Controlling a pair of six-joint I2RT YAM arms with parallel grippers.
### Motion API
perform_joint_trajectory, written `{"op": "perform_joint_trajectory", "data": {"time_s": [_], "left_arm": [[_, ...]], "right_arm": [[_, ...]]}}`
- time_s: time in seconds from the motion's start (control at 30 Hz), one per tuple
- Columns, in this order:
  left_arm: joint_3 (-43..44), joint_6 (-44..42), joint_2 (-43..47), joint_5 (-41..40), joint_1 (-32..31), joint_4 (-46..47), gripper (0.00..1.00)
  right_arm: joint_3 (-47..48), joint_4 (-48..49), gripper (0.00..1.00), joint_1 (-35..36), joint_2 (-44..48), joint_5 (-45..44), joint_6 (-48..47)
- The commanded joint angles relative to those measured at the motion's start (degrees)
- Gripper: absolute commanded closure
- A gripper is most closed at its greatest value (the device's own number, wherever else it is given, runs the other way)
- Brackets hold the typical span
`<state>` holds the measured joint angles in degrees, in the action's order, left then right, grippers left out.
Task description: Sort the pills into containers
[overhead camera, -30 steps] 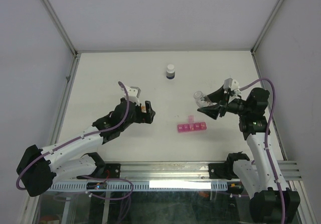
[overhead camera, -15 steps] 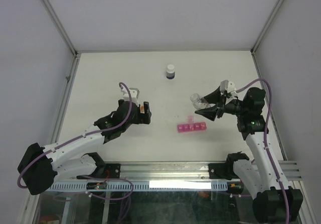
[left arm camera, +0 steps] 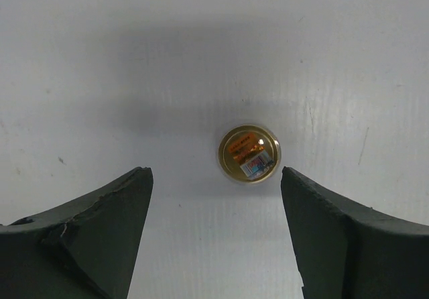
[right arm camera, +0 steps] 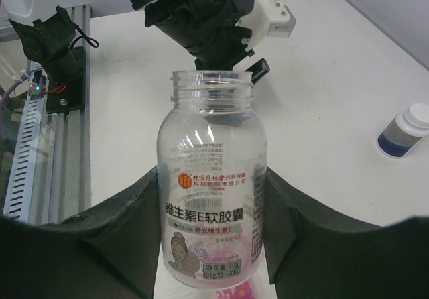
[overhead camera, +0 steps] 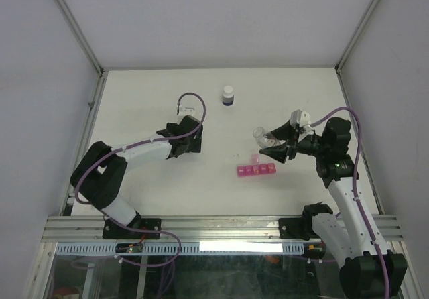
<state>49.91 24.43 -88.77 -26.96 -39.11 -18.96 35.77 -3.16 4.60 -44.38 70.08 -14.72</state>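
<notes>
Pill-organizer strip (overhead camera: 255,170) lies on the surface (overhead camera: 134,98), right of centre. Uncapped bottle (overhead camera: 266,137), tilted and off the surface, sits between the right fingers (right arm camera: 100,245), just far of the strip. Capped bottle (overhead camera: 228,96) stands at far centre. Round cap (left arm camera: 249,153) lies left of the strip, under the left fingers (left arm camera: 87,238), touching neither.

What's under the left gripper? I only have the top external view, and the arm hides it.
Observer: An orange cap, small and round, lies flat on the table. The left gripper is above it, jaws apart and clear of it.
Operator: Is the bottle on the right capped?
Observer: No. The clear bottle held in the right gripper has an open mouth with bare threads.
Operator: Any pills inside?
Observer: None show through the clear upper part. The label hides the lower part.
</notes>
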Motion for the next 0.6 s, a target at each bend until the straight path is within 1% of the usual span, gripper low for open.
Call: {"op": "perform_joint_trajectory", "data": {"time_s": [0.0, 0.23, 0.33, 0.4, 0.5, 0.57], "left_arm": [[5.9, -3.3, -5.3, 1.6, 0.8, -0.1, 0.23], [9.4, -3.5, -10.2, 4.8, 1.3, -0.2, 0.30], [9.4, -3.2, -11.1, 5.6, 1.7, -0.2, 0.33], [9.1, -2.9, -11.2, 6.2, 1.8, -0.1, 0.38], [8.5, -2.3, -11.0, 6.9, 1.8, -0.1, 0.40], [8.1, -1.9, -10.8, 7.5, 1.8, -0.1, 0.43]], "right_arm": [[1.0, 0.8, 1.00, -0.4, 0.5, -0.8, -1.3], [0.9, 0.9, 1.00, -0.7, 0.1, -0.5, -1.1], [0.8, 1.0, 1.00, -0.8, 0.1, -0.2, -0.9], [0.7, 1.2, 1.00, -0.8, 0.1, -0.1, -0.7], [0.7, 1.3, 1.00, -1.0, 0.1, 0.0, -0.5], [0.7, 1.3, 1.00, -1.1, 0.1, 0.2, -0.4]]}}
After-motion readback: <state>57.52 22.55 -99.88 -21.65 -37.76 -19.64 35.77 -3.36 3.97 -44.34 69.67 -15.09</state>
